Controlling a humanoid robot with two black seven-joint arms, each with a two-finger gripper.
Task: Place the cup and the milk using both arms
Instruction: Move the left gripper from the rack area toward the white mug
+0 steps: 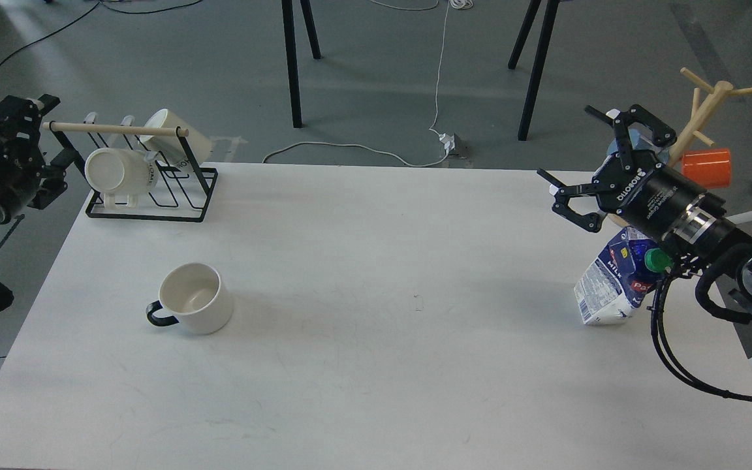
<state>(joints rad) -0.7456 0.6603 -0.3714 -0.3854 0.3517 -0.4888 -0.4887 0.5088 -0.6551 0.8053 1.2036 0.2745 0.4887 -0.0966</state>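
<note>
The cup (pixel 194 299), a squat white mug with a black loop handle pointing left, stands upright on the left part of the white table (pixel 376 365). The milk (pixel 613 282), a dented blue and white carton with a green cap, leans at the table's right edge. My right gripper (pixel 565 142) hovers above and slightly behind the carton, fingers spread wide open and holding nothing. My left gripper (pixel 18 117) is off the table's left rear corner, far from the cup. It is dark and seen from the side, its two fingers open.
A black wire rack (pixel 154 210) with a wooden bar holds two white lettered mugs at the table's back left. A wooden mug tree (pixel 702 111) with an orange mug (pixel 707 167) stands behind my right gripper. Black stand legs and cables are on the floor beyond.
</note>
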